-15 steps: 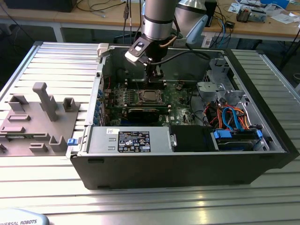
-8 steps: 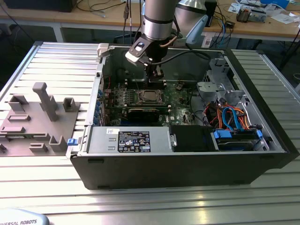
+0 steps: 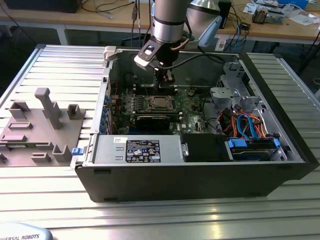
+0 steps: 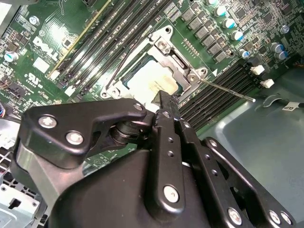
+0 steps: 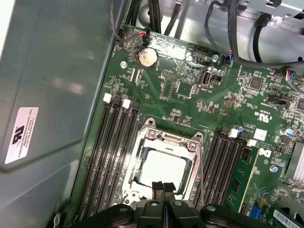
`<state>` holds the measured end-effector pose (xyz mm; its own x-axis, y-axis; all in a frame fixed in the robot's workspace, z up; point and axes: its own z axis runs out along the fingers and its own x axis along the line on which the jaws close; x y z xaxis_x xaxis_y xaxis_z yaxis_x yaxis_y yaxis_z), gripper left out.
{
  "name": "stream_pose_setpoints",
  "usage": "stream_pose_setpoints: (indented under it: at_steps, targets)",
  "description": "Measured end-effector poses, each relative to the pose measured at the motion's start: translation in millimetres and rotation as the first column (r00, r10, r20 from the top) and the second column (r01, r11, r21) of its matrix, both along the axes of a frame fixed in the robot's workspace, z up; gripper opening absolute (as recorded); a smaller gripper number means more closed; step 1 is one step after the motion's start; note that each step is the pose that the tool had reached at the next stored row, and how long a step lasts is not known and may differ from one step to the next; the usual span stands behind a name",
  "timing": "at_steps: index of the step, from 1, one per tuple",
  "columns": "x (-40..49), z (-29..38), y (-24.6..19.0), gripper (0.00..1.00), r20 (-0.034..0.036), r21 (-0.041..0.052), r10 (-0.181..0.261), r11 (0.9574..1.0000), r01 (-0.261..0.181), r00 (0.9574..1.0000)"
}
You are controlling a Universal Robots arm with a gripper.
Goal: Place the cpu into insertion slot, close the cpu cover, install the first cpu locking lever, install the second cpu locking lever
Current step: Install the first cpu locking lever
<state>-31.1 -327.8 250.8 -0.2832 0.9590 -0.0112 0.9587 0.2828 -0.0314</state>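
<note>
The cpu (image 5: 161, 167) (image 4: 149, 80) (image 3: 160, 103) lies flat in the insertion slot (image 5: 142, 142) on the green board, its silver top showing through the window of the cpu cover (image 5: 167, 137) (image 4: 173, 56), which lies down over it. My gripper (image 5: 164, 186) (image 4: 166, 102) (image 3: 165, 80) hangs just above one edge of the cpu, shut with its fingertips pressed together and nothing between them. A thin locking lever (image 4: 228, 90) sticks out sideways from one corner of the socket. Another thin lever (image 4: 121, 61) (image 5: 201, 166) runs along a side of the socket.
Long black memory slots (image 5: 111, 142) flank the socket on both sides. The open computer case (image 3: 200, 172) surrounds the board, with its wall (image 5: 42, 95) close by. Cables (image 3: 247, 122) and a drive cage lie at the exterior view's right. Grey fixtures (image 3: 45, 110) stand outside at its left.
</note>
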Motion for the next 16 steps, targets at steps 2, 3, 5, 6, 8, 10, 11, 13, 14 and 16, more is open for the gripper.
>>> stream_pose_setpoints:
  at_steps: [2,3,5,6,8,10,11,13,14,16]
  targets:
    - [0.0,0.0,0.0,0.11,0.0000,0.0000,0.008,1.0000,-0.008,1.0000]
    - [0.0,0.0,0.0,0.11,0.0000,-0.0001,0.012,0.9999,-0.012,0.9999]
    - [0.0,0.0,0.0,0.11,0.0000,0.0000,0.017,0.9999,-0.017,0.9999]
    - [0.0,0.0,0.0,0.11,0.0000,0.0000,0.020,0.9998,-0.020,0.9998]
    - [0.0,0.0,0.0,0.11,0.0000,0.0000,0.023,0.9997,-0.023,0.9997]
    - [0.0,0.0,0.0,0.11,0.0000,0.0000,0.027,0.9996,-0.027,0.9996]
    - [0.0,0.0,0.0,0.11,0.0000,-0.0001,0.028,0.9996,-0.028,0.9996]
    - [0.0,0.0,0.0,0.11,0.0000,-0.0001,0.031,0.9995,-0.031,0.9995]
    - [0.0,0.0,0.0,0.11,0.0000,0.0000,0.032,0.9995,-0.032,0.9995]
    - [0.0,0.0,0.0,0.11,0.0000,-0.0001,0.035,0.9994,-0.035,0.9994]
